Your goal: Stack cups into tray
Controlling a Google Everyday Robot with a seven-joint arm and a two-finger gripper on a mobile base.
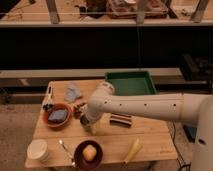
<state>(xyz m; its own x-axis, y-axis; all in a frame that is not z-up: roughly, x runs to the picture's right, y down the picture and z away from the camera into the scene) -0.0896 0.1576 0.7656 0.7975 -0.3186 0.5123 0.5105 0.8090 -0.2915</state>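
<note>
The dark green tray [129, 83] lies at the table's back right. The wide cream-white cup [37, 149] stands at the front left corner. My gripper [87, 123] hangs from the white arm over the middle of the table, just right of a reddish-brown bowl. It is low over a small greyish cup-like thing [86, 126], possibly the steel cup, which it mostly hides. The pale green cup is hidden or out of view.
A reddish-brown bowl [57, 115] holds something bluish. Another bowl [88, 153] at the front holds a yellow-orange fruit. A spoon [65, 148], a yellow banana-like thing [132, 148], a dark flat block [121, 120] and a crumpled grey cloth [73, 92] lie on the table [150, 137].
</note>
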